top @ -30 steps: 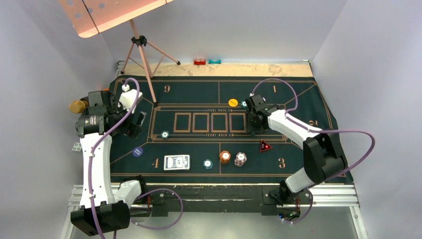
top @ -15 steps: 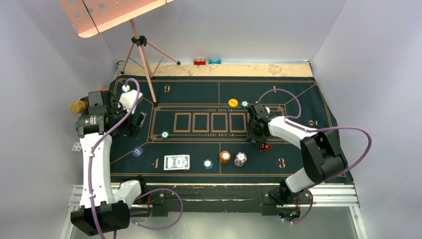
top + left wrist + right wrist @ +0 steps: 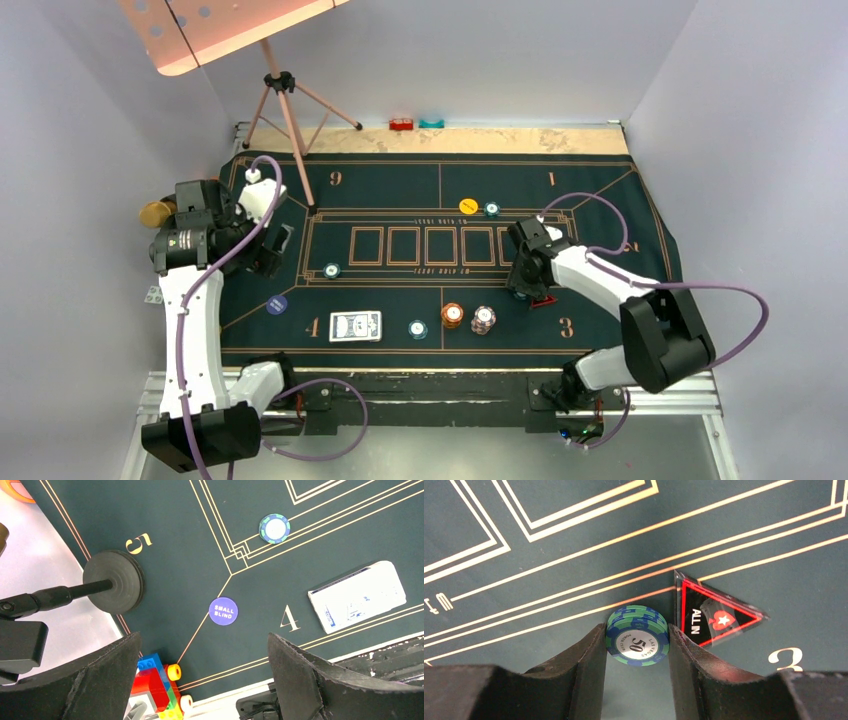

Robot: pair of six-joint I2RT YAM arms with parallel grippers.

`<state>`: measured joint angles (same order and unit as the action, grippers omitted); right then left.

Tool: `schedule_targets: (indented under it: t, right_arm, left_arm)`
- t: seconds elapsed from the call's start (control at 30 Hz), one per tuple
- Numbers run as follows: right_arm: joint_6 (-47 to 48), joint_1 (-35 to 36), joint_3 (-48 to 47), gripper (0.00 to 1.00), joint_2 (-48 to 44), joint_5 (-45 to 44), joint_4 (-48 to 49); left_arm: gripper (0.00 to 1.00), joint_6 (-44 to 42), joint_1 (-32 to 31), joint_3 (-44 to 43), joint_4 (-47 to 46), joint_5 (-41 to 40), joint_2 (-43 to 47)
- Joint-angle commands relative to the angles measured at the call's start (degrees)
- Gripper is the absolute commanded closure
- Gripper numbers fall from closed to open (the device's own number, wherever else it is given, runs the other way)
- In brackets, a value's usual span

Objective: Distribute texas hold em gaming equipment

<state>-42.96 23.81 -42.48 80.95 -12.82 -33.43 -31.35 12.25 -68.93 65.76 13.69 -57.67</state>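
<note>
felt mat (image 3: 400, 185) under card deck (image 3: 356, 326), chips (image 3: 452, 315), discs (image 3: 277, 305), triangle marker (image 3: 714, 615)

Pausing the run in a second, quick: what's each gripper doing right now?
Left gripper: open, holding nothing.
Right gripper: closed on the teal 50 chips.

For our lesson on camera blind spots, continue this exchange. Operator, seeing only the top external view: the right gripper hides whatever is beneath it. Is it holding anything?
Observer: Yes, the right gripper is shut on a green-and-blue chip stack, top chip marked 50.
Operator: What is printed on the red triangle marker beside it?
Observer: It reads ALL IN.
Operator: And the left gripper?
Observer: Open, holding nothing.
</note>
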Motion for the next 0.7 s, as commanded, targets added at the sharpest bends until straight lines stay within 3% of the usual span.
schedule_targets:
  t: [0.0, 0.2, 0.47, 0.67]
  right_arm:
    - [-3.26, -0.3, 0.55, 1.0, -4.01, -2.13, -3.25]
    - [-1.65, -0.26, 0.36, 0.99, -1.41, -1.03, -1.12]
    - [-1.41, -0.3, 0.02, 0.5, -0.74, -0.11, -1.03]
    - [0.18, -0.26, -3.61, 0.33, -2.42, -1.81, -3.46]
  left_arm:
    - [0.0, -1.62, -0.07, -1.46, 0.27, 0.1, 0.23]
    - [0.0, -1.03, -0.05, -1.08, 0.11, 1.13, -0.46]
    - [0.0, -1.45, -0.05, -0.71, 0.41, 1.25, 0.1]
    - [0.0, -1.34, -0.06, -0.6, 0.28, 1.37, -0.09]
